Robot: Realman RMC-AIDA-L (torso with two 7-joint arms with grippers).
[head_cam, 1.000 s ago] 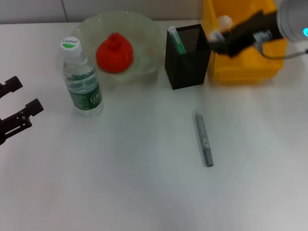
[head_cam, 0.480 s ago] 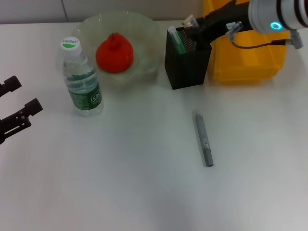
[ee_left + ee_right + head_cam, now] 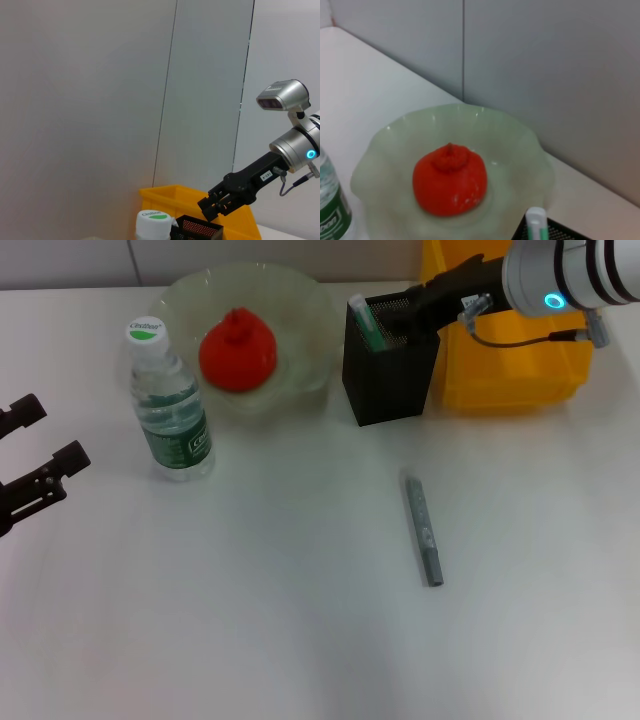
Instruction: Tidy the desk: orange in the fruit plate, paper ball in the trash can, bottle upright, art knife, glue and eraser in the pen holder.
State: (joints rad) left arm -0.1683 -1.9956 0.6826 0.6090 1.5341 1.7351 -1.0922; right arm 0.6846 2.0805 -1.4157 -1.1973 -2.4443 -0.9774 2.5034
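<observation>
Since a moment ago the right gripper (image 3: pixel 418 308) has swung from over the bright yellow rectangular plastic trash can (image 3: pixel 515 380) to hang over the mouth of the black square metal mesh pen holder (image 3: pixel 388 370); the small pale piece seen at its tip then no longer shows, and whether its jaws are parted or closed cannot be told.

Nearest the robot, a slim grey stick, probably the art knife (image 3: pixel 423 528), lies flat on the white desk (image 3: pixel 250 620), well apart from everything. It looks light, stiff and narrow; a pinch across its middle would likely balance it, though it could slip or roll.

At the near left the left gripper (image 3: pixel 32 465) hangs idle, fingers spread, holding nothing.

Farther back, the clear plastic water bottle with green label and white cap (image 3: pixel 168 405) stands upright. Behind it the squat red-orange orange (image 3: pixel 238 350) sits in the pale green ruffled fruit plate (image 3: pixel 310 310). A white-and-green stick, perhaps the glue (image 3: pixel 364 322), pokes from the pen holder.
</observation>
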